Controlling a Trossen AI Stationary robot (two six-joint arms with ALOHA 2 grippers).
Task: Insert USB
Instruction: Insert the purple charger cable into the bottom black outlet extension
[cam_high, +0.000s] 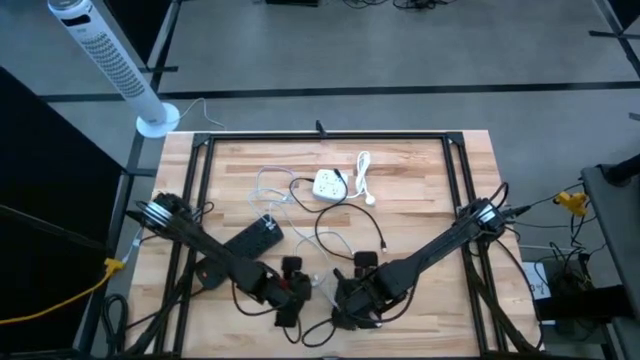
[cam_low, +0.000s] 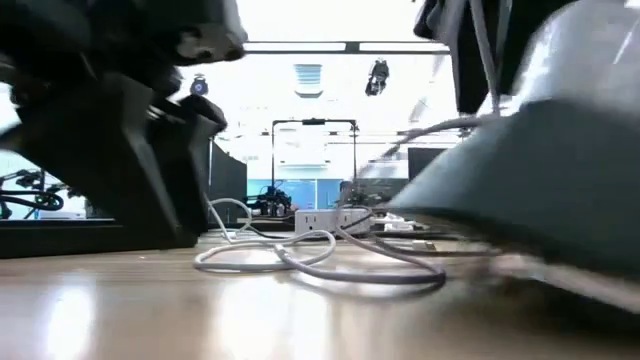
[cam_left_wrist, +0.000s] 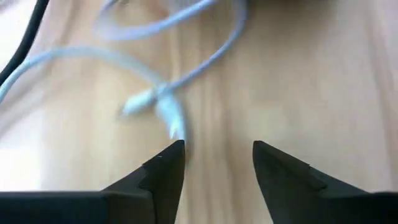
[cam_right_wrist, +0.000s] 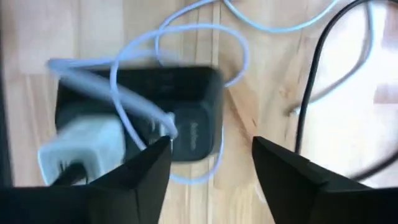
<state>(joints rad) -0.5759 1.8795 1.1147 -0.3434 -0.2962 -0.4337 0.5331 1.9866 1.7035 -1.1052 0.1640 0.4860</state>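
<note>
1. Hovering low over the light wooden table, both dark arms reach toward the bottom centre of the high view, their tools close together near the table's front edge.
2. The left tool stands with its two dark fingers apart and nothing between them; bare wood shows in the gap.
3. Just beyond the left tool's finger, in the left wrist view, lies the thin white USB cable with its small white plug end resting on the wood, blurred, near the fingertip but not gripped.
4. The right tool also stands wide with an empty gap between its fingers.
5. In the right wrist view, just past those fingers, a black rectangular block lies flat on the table, with a white boxy adapter at its left end and white cable looped across its top.
6. A thin black cable runs down the right part of that same view, apart from the block.
7. In the high view a white power strip sits at the upper centre of the table, well apart from both tools, with a bundled white cord just to its right.
8. A flat black rectangular device lies left of centre, near the left arm.
9. A white tower fan stands on the floor at the upper left of the frame, off the table.
</note>
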